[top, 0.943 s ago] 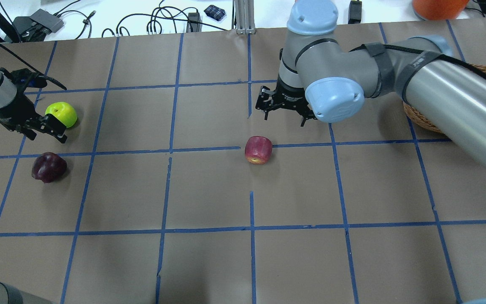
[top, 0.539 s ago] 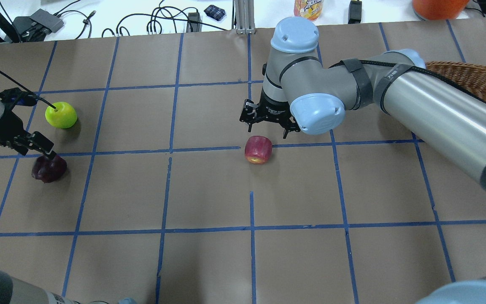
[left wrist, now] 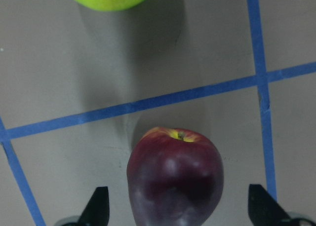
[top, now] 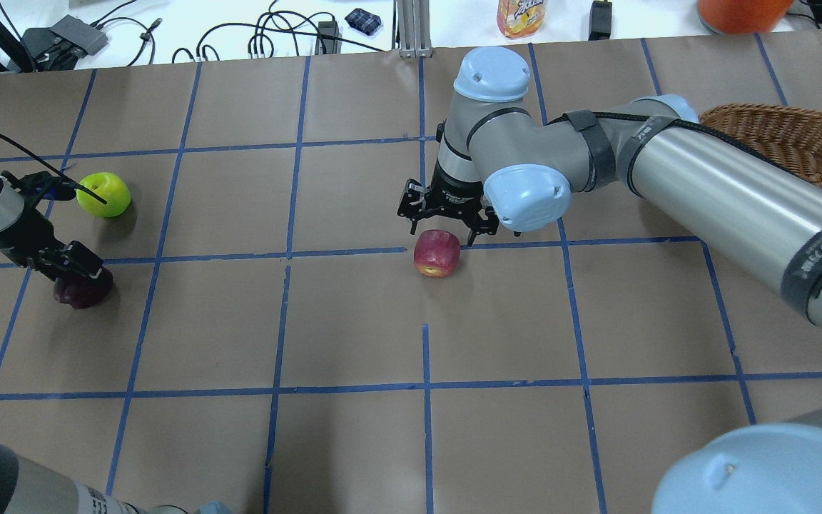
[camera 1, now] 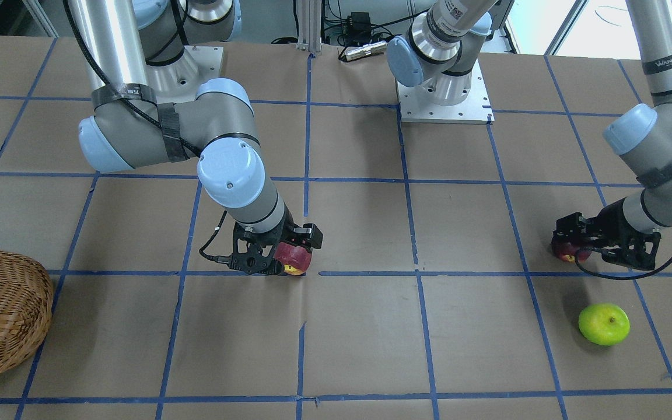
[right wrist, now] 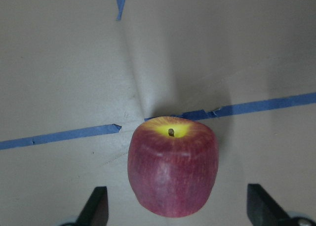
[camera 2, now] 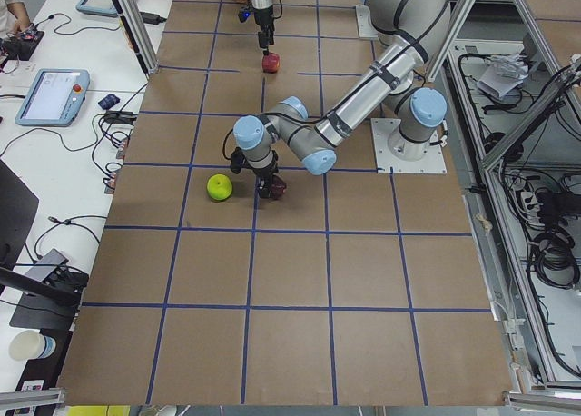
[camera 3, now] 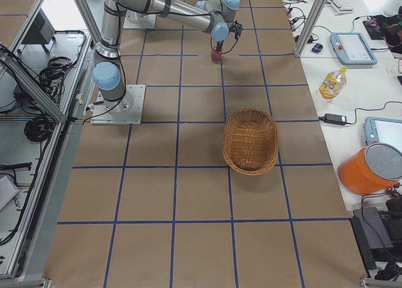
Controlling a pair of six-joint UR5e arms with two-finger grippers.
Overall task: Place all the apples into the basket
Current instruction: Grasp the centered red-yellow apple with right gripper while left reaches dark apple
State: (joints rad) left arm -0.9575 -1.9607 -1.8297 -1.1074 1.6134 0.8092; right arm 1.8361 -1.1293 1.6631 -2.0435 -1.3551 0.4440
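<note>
Within the last second both arms have been lowered towards fruit. The right gripper point(right wrist: 180, 206) is now spread above the red, yellow-ended apple point(top: 437, 253) at the table's middle, and the left gripper point(left wrist: 178, 207) is spread over the dark maroon apple point(top: 83, 291) by the left edge. The bright yellow-green apple point(top: 103, 194) has been passed over, and the woven wicker basket point(top: 796, 139) by the right edge holds none — two grasps seem imminent.

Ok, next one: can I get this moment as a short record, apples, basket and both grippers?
red apple: on the table, just below the open fingers of the right gripper, ungripped
maroon apple: on the table, between the open fingers of the left gripper, ungripped
green apple: on the table, free, near the maroon apple
basket: empty, at the robot's right end
apples in basket: none
</note>
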